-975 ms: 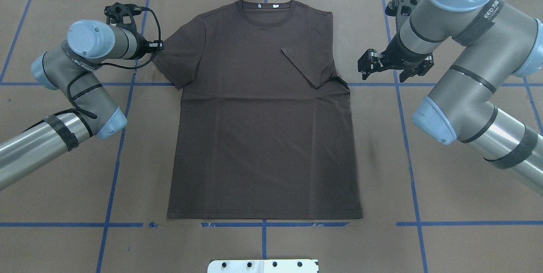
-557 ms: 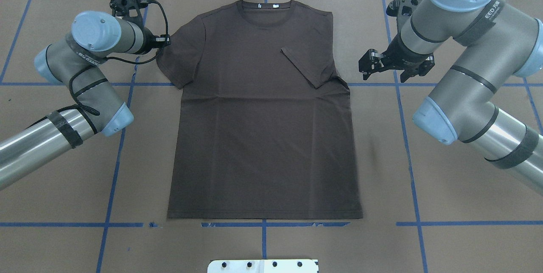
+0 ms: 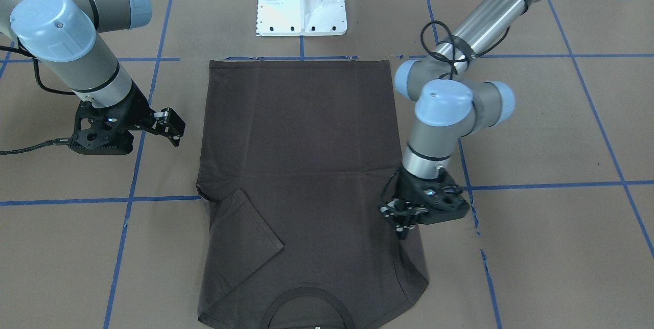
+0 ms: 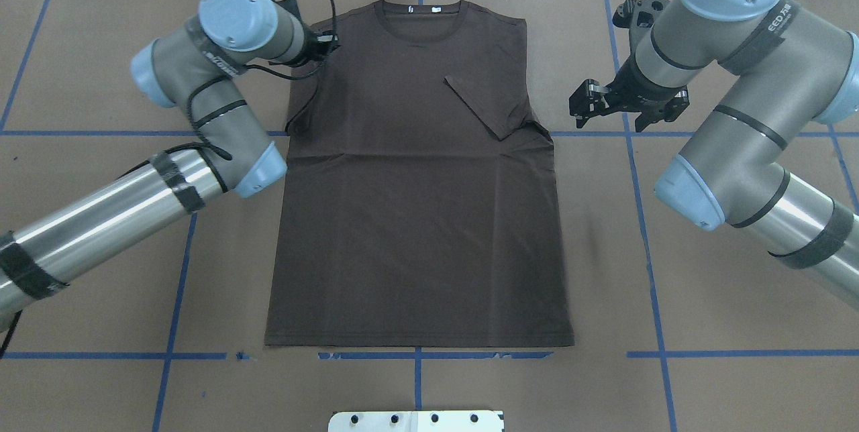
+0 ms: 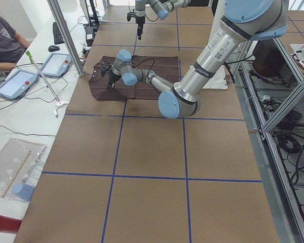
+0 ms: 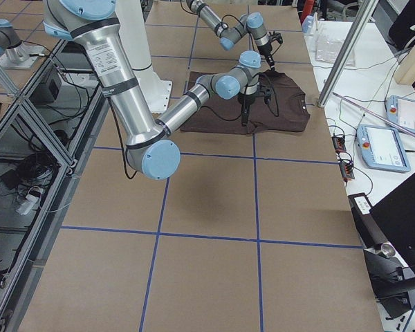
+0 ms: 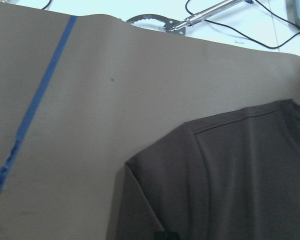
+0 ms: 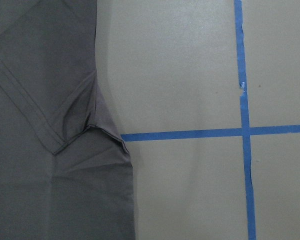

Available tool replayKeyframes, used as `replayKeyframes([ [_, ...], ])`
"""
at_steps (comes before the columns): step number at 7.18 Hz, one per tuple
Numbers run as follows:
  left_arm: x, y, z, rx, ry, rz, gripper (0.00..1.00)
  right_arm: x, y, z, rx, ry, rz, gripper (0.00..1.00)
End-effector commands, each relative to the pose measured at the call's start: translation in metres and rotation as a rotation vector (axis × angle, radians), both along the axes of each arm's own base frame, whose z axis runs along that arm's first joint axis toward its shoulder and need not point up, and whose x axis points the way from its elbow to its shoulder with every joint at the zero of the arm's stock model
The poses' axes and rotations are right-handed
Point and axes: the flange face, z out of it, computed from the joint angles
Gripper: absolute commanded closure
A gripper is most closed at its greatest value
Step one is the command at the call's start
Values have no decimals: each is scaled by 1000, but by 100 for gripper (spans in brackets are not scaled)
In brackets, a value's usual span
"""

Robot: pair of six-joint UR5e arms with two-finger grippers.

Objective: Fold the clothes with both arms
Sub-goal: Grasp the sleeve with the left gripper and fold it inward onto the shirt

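The black two-finger left gripper [image 3: 403,216] is pinching the sleeve [image 4: 303,100] of the dark brown cotton T-shirt [image 4: 416,217] to fold it inward, while the right gripper [image 4: 621,110] is hovering beside it, jaws apart.

One T-shirt [image 4: 416,217], two arms [image 4: 100,224] [image 4: 745,83], two grippers [image 3: 403,219] [image 4: 627,117], one pedestal base [image 3: 301,2], one person [image 5: 2,38].

The left gripper [image 4: 327,43] swung from outside the T-shirt's [image 4: 416,217] sleeve [image 4: 300,113] in toward the collar [image 4: 421,11], ending over the shoulder just beside it. The pinched sleeve came along, drawn in toward the collar instead of spreading outward.
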Motion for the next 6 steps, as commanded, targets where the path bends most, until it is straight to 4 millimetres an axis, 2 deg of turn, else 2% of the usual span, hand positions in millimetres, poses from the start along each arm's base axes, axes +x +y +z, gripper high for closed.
replayKeyframes([
  [1,57,-8,-32,-42,52,-12,100,0,0,2,-2,3,-1,0],
  [2,60,-9,-23,-44,51,-13,100,-1,1,2,-4,2,-1,0],
  [4,60,-10,-37,-30,71,-14,100,-2,1,2,-2,3,-4,0],
  [6,64,-6,-42,-32,93,-15,100,-2,1,2,-2,3,-4,0],
])
